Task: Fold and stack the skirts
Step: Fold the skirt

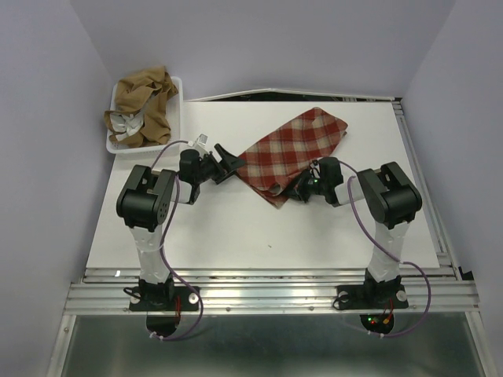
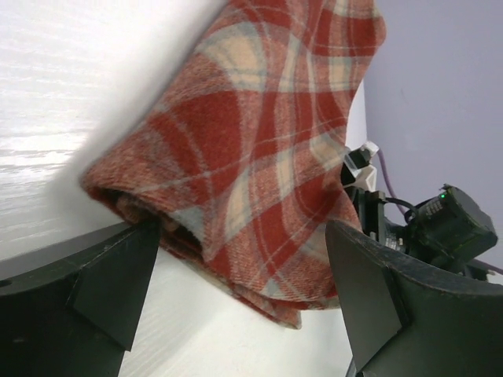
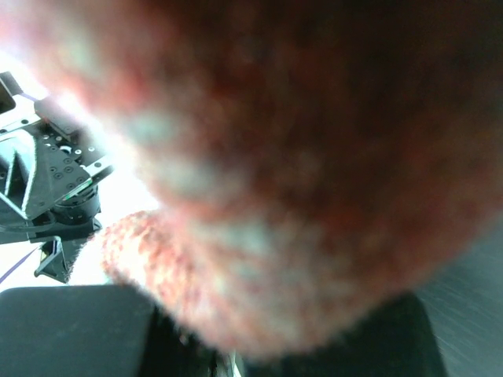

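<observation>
The red-and-cream plaid skirt (image 1: pixel 295 149) lies folded in the middle of the table. My left gripper (image 1: pixel 226 161) is open at its left edge. In the left wrist view the two fingers (image 2: pixel 110 275) stand wide apart on either side of the skirt's folded corner (image 2: pixel 259 165), with its layered hem low between them. My right gripper (image 1: pixel 302 188) is at the skirt's near edge. In the right wrist view blurred plaid cloth (image 3: pixel 275 157) fills the frame and covers the fingers (image 3: pixel 71 330), which look closed on it. Tan-brown skirts (image 1: pixel 143 100) lie bunched in the white tray (image 1: pixel 174 118).
The tray stands at the table's back left corner. Lilac walls close in the back and both sides. A metal rail (image 1: pixel 267 294) runs along the near edge by the arm bases. The left arm's parts show in the right wrist view (image 3: pixel 47 173).
</observation>
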You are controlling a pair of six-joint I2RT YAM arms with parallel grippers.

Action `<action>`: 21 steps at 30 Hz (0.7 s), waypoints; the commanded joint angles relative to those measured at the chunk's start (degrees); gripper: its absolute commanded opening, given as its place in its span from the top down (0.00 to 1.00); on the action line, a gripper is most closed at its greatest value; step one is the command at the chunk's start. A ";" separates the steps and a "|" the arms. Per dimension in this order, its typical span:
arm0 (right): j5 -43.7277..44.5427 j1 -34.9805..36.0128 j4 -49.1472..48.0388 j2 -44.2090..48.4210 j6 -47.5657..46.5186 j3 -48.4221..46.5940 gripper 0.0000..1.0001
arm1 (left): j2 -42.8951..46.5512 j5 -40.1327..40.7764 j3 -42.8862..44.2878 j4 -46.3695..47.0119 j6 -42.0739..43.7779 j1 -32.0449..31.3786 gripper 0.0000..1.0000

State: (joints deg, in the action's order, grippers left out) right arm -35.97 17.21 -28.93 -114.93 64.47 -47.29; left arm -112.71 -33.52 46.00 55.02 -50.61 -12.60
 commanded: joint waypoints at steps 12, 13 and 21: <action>5.91 0.01 13.81 -3.28 -4.61 2.20 0.99 | -2.78 0.56 2.17 11.07 -6.69 -2.43 0.01; 5.99 0.01 13.90 -3.19 -4.61 2.29 0.99 | -3.04 1.43 1.91 11.94 -7.30 -2.52 0.01; 7.40 0.01 15.39 -3.19 -5.84 2.20 0.99 | -6.65 2.31 1.81 21.09 -12.85 -2.96 0.01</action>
State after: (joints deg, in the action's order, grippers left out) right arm -35.99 17.17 -28.23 -114.91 63.92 -47.53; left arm -118.63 -32.14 46.63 67.75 -60.93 -15.18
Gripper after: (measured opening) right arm 0.015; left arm 0.985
